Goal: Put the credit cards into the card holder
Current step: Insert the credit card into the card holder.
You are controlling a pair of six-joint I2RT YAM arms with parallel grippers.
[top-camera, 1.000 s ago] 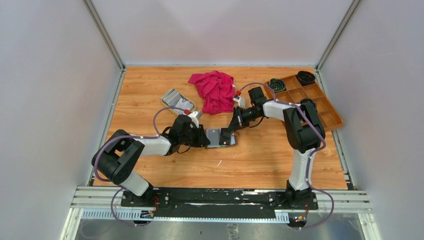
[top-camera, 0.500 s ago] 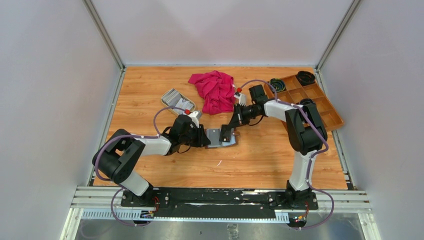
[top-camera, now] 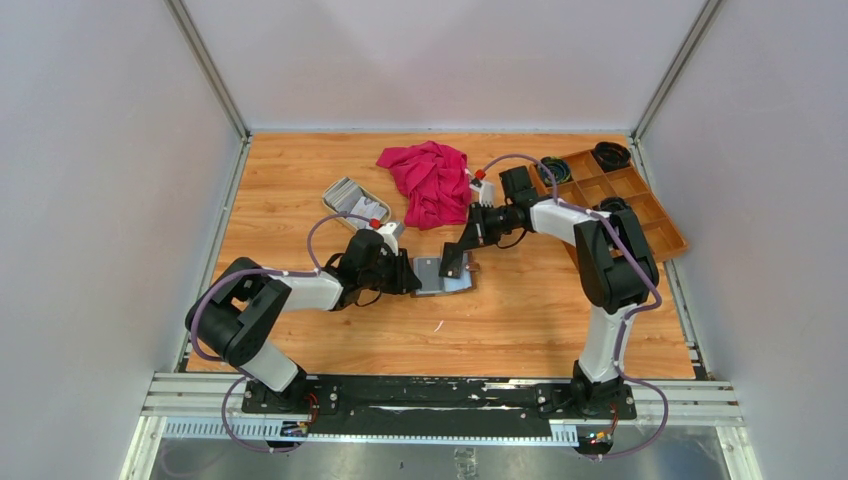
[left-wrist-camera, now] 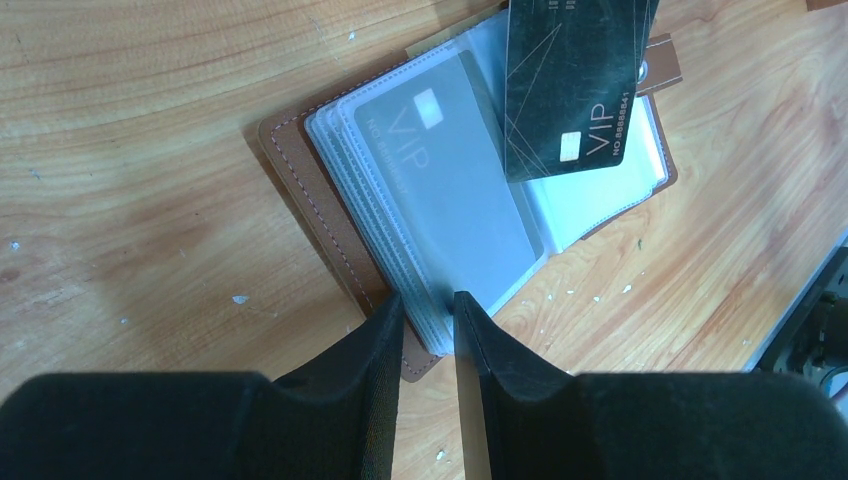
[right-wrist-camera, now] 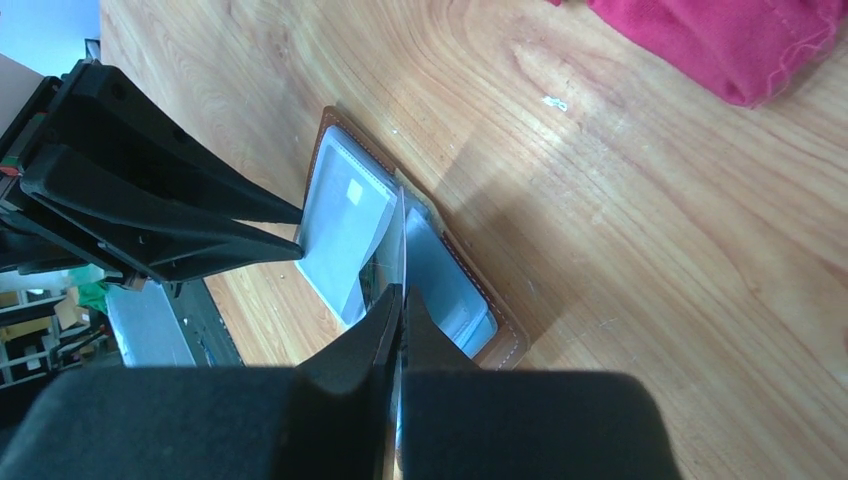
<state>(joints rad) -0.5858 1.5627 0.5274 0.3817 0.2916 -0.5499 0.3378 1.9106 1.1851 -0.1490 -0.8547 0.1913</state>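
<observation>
The brown leather card holder [top-camera: 455,284] lies open on the table, its clear sleeves fanned out. One sleeve shows a grey VIP card [left-wrist-camera: 440,200] inside. My left gripper [left-wrist-camera: 428,310] is shut on the near corner of the sleeve stack, just inside the leather cover [left-wrist-camera: 300,190]. My right gripper [right-wrist-camera: 400,295] is shut on a black VIP credit card [left-wrist-camera: 570,90], held on edge over the holder's open right half [right-wrist-camera: 450,285]. From the top view, the right gripper [top-camera: 455,262] is at the holder's back edge, apart from the left gripper [top-camera: 410,275] at its left edge.
A crumpled red cloth [top-camera: 430,180] lies behind the holder. A shallow dish [top-camera: 350,200] holding pale cards sits at the back left. A wooden compartment tray [top-camera: 620,195] stands at the far right. Metal rails border the table.
My right gripper has shifted slightly back with the black card, and its wrist has swung farther away. The left gripper and the card holder have stayed put.
</observation>
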